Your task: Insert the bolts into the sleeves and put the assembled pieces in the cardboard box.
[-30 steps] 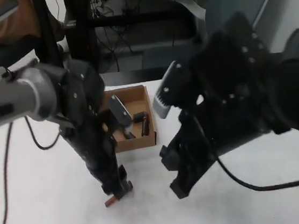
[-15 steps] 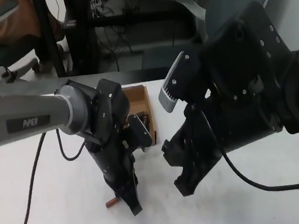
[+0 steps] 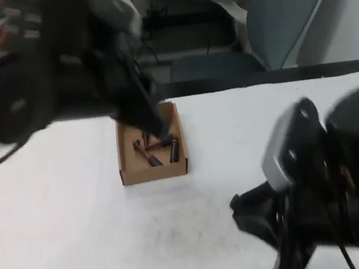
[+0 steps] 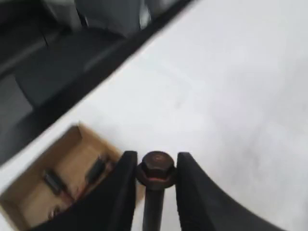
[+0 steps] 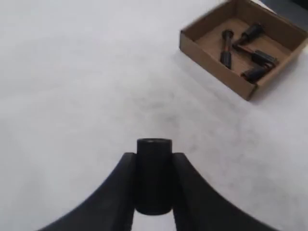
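My right tool (image 5: 154,156) is gripping a dark sleeve (image 5: 154,185), pinching it between both fingers with its open end pointing away from the wrist. My left tool (image 4: 156,160) is clamping a bolt (image 4: 155,172) at its hexagonal head end, and it is hanging over one corner of the cardboard box (image 4: 72,155).

I am judging the job to be part done. Each part is in hand but the two are not yet joined, and they are sitting well apart. What is left is bringing them together, pushing the bolt in, and then dropping the pair into the box.

Ahead of the right tool the white tabletop (image 5: 72,72) is lying bare, giving me open room to move. Farther off, the box is already holding several dark pieces (image 5: 225,47), seemingly finished ones. Beyond the left tool the tabletop's far edge is running close behind the box, so I am minding that side.
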{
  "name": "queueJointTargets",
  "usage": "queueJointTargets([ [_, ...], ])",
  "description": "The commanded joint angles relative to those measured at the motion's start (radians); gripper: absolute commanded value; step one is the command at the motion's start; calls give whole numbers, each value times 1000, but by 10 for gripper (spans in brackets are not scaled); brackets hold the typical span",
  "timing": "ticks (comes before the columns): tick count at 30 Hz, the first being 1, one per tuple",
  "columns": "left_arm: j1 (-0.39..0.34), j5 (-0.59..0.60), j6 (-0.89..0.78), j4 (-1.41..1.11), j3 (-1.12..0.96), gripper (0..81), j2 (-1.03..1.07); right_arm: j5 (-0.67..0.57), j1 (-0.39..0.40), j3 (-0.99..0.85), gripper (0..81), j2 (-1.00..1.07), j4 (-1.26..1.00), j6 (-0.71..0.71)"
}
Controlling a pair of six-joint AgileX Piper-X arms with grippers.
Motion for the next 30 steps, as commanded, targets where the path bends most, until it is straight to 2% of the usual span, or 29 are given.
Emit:
queueJointTargets([
  [1,-33,32,-111,-226,158,18,-150,-12,71,79,6,-38,-197,13],
  [6,-103,-40,-277,-476,421,18,-394,146,196,147,6,-8,-395,13],
  [10,-144,-106,-385,-561,582,18,-512,175,258,172,6,76,-538,15],
  [15,-165,-101,-479,-661,677,18,-575,191,270,170,6,210,-721,15],
  [19,-166,-101,-524,-674,697,18,-577,181,270,152,6,274,-871,72],
  [30,-170,-93,-535,-695,702,18,-575,168,270,147,6,284,-991,110],
])
